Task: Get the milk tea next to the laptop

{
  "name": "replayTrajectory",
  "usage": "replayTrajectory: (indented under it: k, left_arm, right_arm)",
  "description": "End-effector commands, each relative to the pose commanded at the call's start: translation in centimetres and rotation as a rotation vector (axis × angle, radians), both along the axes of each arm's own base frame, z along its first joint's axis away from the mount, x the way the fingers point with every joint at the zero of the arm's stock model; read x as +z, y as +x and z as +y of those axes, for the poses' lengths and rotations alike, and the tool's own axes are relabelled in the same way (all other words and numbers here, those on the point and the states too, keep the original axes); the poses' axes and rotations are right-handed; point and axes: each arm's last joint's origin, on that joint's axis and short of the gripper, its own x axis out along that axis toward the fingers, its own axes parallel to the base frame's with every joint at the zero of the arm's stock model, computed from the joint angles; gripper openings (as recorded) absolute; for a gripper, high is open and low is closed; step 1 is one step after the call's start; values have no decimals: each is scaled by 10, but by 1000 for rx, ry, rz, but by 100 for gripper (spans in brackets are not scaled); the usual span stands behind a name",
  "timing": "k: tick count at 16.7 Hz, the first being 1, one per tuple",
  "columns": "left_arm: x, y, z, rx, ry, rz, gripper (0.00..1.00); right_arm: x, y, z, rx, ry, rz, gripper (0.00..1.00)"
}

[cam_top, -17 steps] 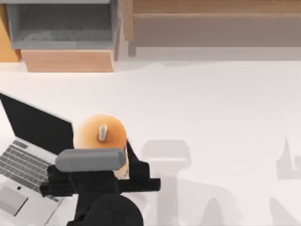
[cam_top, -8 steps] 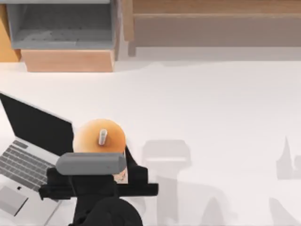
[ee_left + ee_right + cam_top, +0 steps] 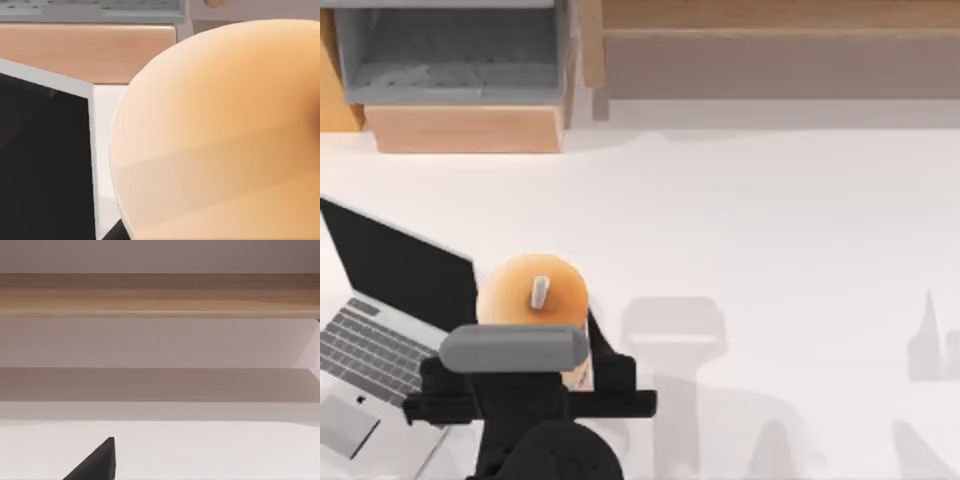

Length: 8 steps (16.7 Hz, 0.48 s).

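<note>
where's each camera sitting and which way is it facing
Top view: above the table, looking straight down on the laptop, the milk tea and the left arm's dark body with the left gripper at the cup.
Left wrist view: on the left arm's wrist, close against the milk tea, with the laptop screen beside it.
Right wrist view: on the right arm's wrist, looking across bare table toward a wooden shelf; a dark tip of the right gripper shows.
Shared: top and left wrist views both show cup and laptop.
</note>
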Motion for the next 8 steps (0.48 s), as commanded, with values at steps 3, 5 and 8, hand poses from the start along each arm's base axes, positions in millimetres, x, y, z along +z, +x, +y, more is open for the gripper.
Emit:
replayTrajectory:
  k: [3, 5, 8]
  left_arm:
    - [0, 0, 0, 0, 0, 0, 100]
    - [0, 0, 0, 0, 0, 0, 100]
    - [0, 0, 0, 0, 0, 0, 100]
  right_arm:
    - [0, 0, 0, 0, 0, 0, 100]
    - [0, 0, 0, 0, 0, 0, 100]
    - [0, 0, 0, 0, 0, 0, 100]
